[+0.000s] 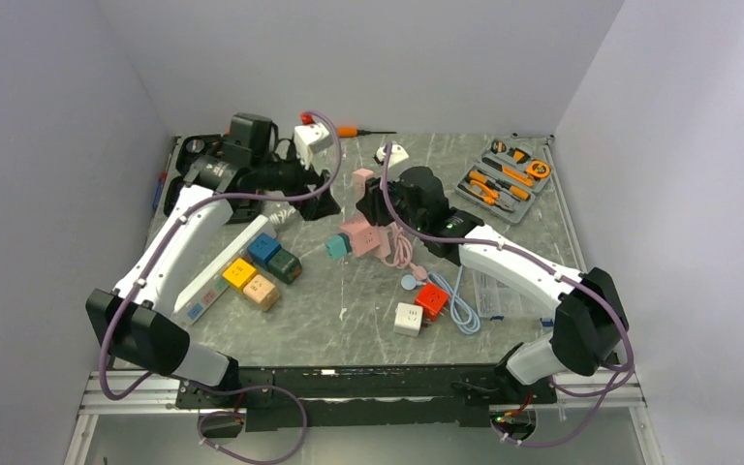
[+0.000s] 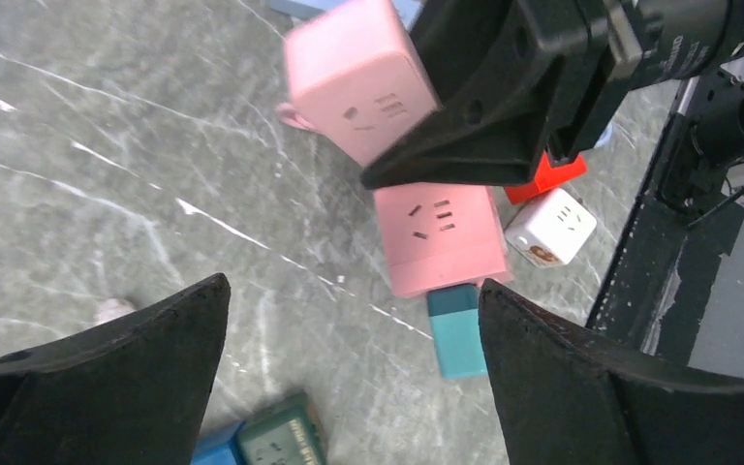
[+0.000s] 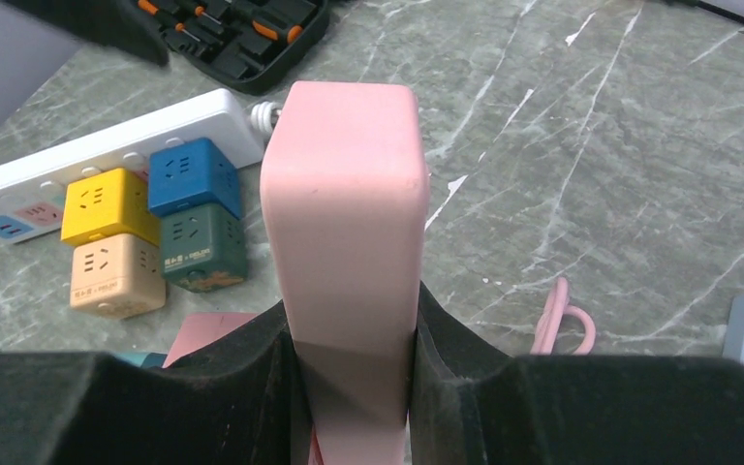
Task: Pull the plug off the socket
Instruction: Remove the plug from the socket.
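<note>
Top external view: a grey marble table (image 1: 349, 310) is seen from above, with two black-and-white arms reaching in from its near edge. Near the middle of the table a pink socket cube (image 1: 363, 235) lies flat, and a teal plug (image 1: 337, 247) is seated in its left side, not yet pulled out. A second pink cube (image 1: 362, 180) is held raised just behind it by the right gripper (image 3: 351, 310). In the right wrist view the black fingers (image 3: 446, 387) are seen pressed against opposite sides of this cube, which stands upright between them. In the left wrist view the left gripper (image 2: 354, 289) is shown with its fingers spread wide and nothing between them, looking down on the socket cube and the plug. To the left, a white power strip (image 1: 223, 266) is laid beside yellow, blue, green and peach cubes. A tool case (image 1: 504, 179) is set at the far right.
</note>
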Controlling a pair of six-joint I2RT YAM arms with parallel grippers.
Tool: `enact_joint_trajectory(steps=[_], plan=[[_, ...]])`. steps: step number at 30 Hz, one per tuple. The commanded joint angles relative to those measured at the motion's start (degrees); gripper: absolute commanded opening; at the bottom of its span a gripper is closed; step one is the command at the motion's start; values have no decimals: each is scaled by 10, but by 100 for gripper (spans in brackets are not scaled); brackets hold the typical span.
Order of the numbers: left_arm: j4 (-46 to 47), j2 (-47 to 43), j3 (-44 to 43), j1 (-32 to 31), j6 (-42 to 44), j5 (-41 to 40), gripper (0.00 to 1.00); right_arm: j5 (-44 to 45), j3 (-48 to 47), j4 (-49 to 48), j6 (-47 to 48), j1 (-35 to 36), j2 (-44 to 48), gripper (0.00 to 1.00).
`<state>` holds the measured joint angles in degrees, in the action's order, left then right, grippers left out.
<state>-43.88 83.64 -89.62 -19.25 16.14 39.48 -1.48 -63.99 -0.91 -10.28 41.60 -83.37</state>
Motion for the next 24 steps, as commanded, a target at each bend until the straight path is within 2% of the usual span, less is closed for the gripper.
enact_joint_trajectory(steps=[1, 4, 11, 24], plan=[[51, -33, 64, -38, -36, -39, 99, 21, -28, -57, -10, 1, 29, 0], [93, -42, 97, -57, -75, -50, 99, 47, -36, -51, -1, 9, 26, 0], [150, -22, 113, -78, -188, -70, 99, 71, -49, -41, 13, 27, 19, 0], [182, -7, 143, -111, -215, -73, 99, 75, -48, -40, 17, 38, 25, 0]])
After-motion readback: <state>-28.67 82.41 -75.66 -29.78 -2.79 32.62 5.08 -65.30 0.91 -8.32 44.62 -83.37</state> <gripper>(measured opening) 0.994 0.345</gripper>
